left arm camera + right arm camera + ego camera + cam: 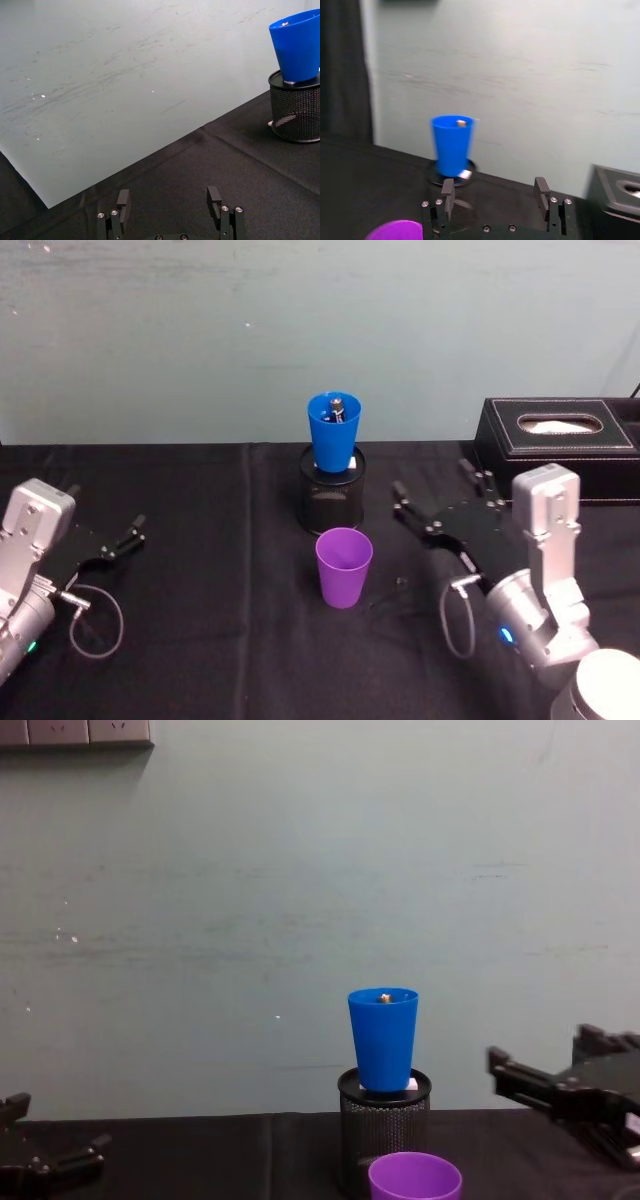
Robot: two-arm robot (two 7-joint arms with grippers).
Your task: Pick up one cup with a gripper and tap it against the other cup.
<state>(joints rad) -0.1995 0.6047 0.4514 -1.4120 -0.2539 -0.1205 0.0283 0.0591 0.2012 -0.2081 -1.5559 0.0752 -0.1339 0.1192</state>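
Observation:
The purple cup [344, 567] stands upright on the black table, just in front of the blue cup [334, 430]. The blue cup sits raised on the flat end of an upturned black mesh pen holder [332, 498]. My right gripper [432, 480] hovers open to the right of both cups, a short way from the purple one, holding nothing. In the right wrist view the open right gripper [494, 192] faces the blue cup [451, 145], with the purple cup's rim [395, 231] showing near it. My left gripper [105, 510] rests open at the table's far left.
A black tissue box [556, 445] stands at the back right, behind the right arm. A pale wall runs along the table's back edge. The black cloth [200, 570] lies bare between the left gripper and the cups.

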